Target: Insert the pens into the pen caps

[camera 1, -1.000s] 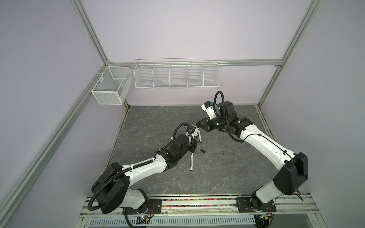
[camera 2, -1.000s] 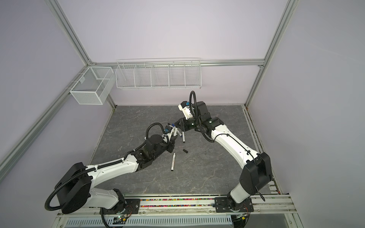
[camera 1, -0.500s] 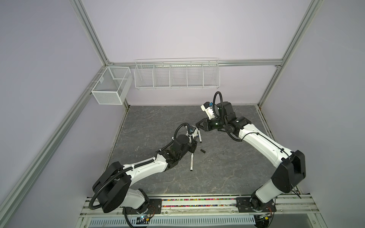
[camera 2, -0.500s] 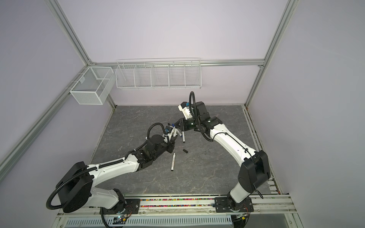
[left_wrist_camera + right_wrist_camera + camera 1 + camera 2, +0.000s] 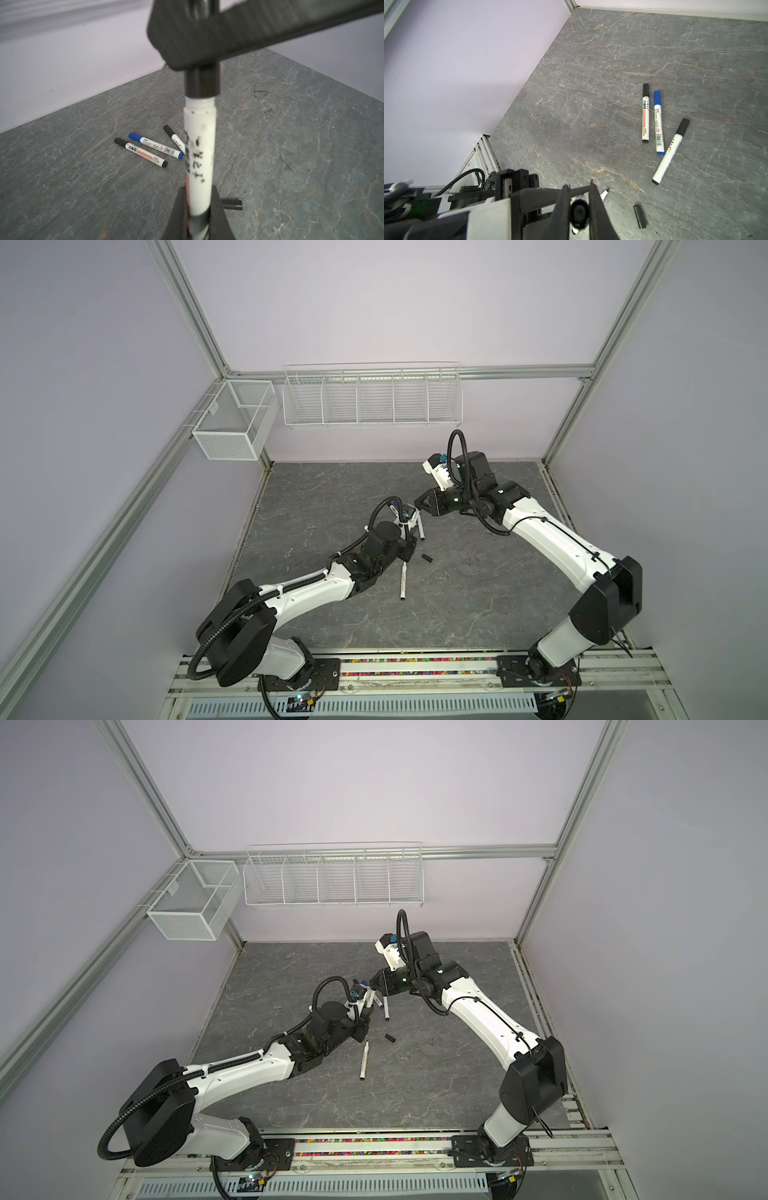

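Left wrist view: our left gripper (image 5: 198,190) clamps a white pen (image 5: 199,135) upright above the table (image 5: 291,145). Our right gripper (image 5: 579,187) pinches a black cap (image 5: 202,83) over its tip. We should push straight along the barrel until it seats.

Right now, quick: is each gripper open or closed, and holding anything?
Left gripper: closed on a pen.
Right gripper: closed on a black cap at that pen's tip.
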### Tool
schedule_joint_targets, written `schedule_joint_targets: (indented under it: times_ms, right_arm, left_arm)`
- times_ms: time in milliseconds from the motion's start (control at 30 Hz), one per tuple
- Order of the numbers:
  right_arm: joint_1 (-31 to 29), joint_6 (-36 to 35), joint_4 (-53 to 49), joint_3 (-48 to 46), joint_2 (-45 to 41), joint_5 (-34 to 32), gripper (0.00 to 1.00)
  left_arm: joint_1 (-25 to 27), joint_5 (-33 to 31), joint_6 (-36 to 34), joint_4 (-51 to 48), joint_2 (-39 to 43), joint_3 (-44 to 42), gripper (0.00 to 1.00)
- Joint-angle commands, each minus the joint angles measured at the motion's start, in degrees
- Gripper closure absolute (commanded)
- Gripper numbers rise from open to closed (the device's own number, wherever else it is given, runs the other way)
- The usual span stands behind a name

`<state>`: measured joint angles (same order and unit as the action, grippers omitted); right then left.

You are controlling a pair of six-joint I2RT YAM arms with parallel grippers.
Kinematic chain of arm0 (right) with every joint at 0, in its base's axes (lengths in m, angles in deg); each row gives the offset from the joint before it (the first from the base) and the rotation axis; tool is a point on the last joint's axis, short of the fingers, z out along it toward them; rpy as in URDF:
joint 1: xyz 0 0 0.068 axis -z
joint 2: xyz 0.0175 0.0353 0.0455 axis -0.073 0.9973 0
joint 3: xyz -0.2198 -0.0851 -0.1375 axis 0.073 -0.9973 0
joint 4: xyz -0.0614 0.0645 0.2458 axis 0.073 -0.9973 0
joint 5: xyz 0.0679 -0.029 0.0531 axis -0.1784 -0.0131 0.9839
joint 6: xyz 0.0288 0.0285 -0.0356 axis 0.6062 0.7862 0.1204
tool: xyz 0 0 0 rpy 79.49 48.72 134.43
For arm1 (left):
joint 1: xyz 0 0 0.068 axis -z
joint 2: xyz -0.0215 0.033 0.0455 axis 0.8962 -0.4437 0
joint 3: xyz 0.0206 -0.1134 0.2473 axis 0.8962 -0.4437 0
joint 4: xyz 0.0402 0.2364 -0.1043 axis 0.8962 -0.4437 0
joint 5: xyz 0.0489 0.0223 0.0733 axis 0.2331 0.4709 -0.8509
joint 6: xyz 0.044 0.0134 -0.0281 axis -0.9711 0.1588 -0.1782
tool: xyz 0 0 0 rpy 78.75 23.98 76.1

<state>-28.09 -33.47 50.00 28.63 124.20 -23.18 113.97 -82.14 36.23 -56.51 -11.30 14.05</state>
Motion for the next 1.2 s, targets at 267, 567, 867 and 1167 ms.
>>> schedule_joint_targets:
  times_ms: [267,567,867,1167]
  right_arm:
    - [-0.8,-1.7,-8.7,-0.2,1.9,8.1,0.86]
    - [0.9,-1.5,-1.9,-1.6,-3.8,1.7,0.51]
    - [3.2,-1.8,7.1,-4.9,-10.9,-0.1,0.51]
    - [0.9,-1.0,7.1,-0.1,-6.1,3.6,0.57]
  left_arm:
    - [-1.0,-1.4,-0.5,5.9,-0.6,4.0,1.00]
    - [-1.0,2.4,-0.8,12.3,1.7,-1.1,1.00]
    - [-0.1,1.5,-1.1,13.7,3.1,-4.1,1.00]
    - [1.2,0.7,-1.0,13.6,2.8,-4.3,1.00]
